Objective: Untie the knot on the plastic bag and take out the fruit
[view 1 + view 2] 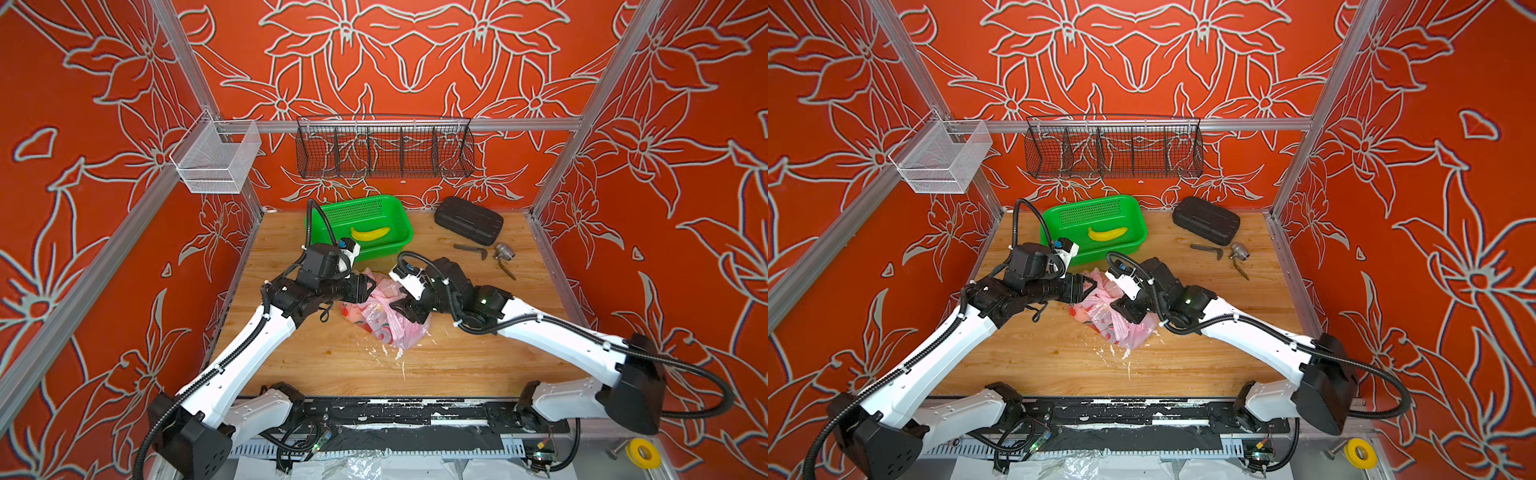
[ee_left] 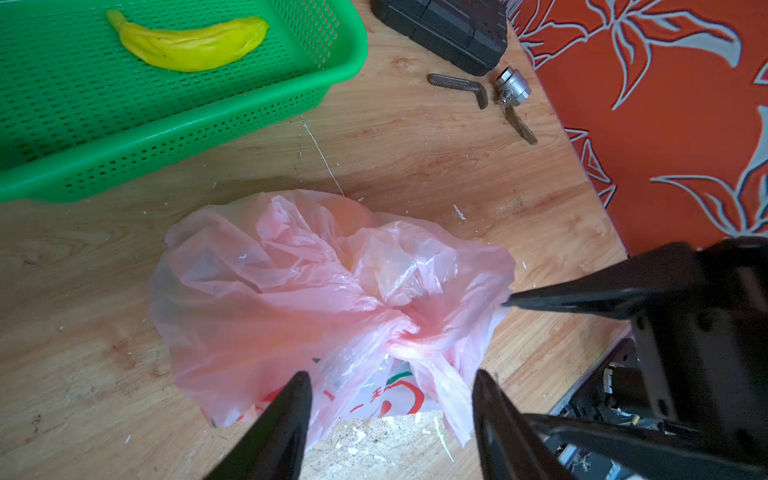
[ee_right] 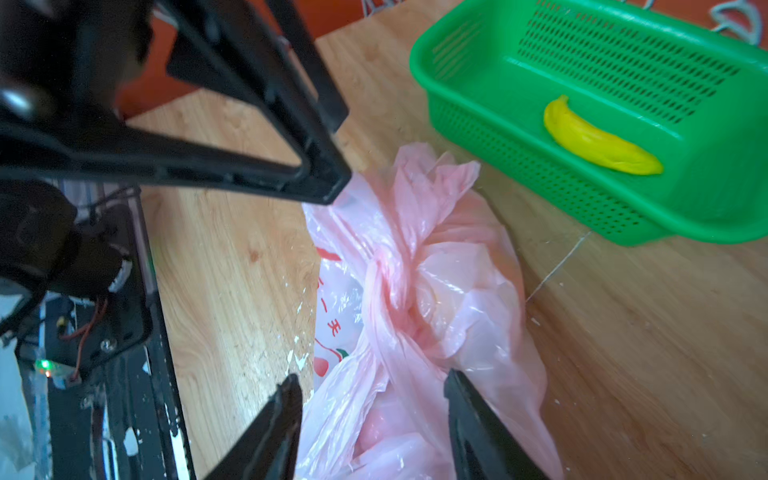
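L gripper (image 2: 392,374) & R gripper (image 3: 372,376) both released over knot (image 2: 405,332) of plastic bag (image 2: 257,299), mid table (image 1: 332,365), green basket (image 2: 187,137) rim near.

Left gripper (image 2: 392,374) jaws apart, just over the pink plastic bag (image 2: 291,299), which lies crumpled on bench (image 2: 83,291). The knot (image 2: 405,332) is tied, just ahead of the tips. Beyond: green basket (image 2: 166,137) w/ banana (image 2: 187,45); black case (image 2: 449,29), bent metal bar (image 2: 461,85) & metal fitting (image 2: 513,89) nr bench edge.
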`<action>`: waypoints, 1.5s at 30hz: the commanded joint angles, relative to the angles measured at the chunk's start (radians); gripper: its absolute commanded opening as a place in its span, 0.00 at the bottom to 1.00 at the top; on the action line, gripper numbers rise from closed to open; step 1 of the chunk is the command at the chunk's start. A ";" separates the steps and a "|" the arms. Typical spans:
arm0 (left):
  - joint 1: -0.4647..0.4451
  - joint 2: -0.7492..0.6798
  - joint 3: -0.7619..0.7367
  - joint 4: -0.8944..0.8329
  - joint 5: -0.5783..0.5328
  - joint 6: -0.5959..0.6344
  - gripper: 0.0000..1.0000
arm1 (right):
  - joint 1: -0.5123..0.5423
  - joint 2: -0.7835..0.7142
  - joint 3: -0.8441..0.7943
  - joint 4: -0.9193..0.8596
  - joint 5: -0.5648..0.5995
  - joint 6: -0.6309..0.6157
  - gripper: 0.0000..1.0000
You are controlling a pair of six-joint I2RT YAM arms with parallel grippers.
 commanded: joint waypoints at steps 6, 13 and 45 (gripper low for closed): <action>-0.006 0.000 -0.047 0.030 -0.012 0.101 0.76 | 0.000 0.144 0.054 -0.050 -0.002 -0.112 0.39; -0.006 0.038 -0.065 0.050 -0.014 0.130 0.82 | 0.000 0.118 -0.003 0.013 -0.026 -0.113 0.14; -0.004 0.039 -0.073 0.004 -0.279 -0.003 0.00 | -0.082 -0.265 -0.394 0.348 0.320 0.103 0.00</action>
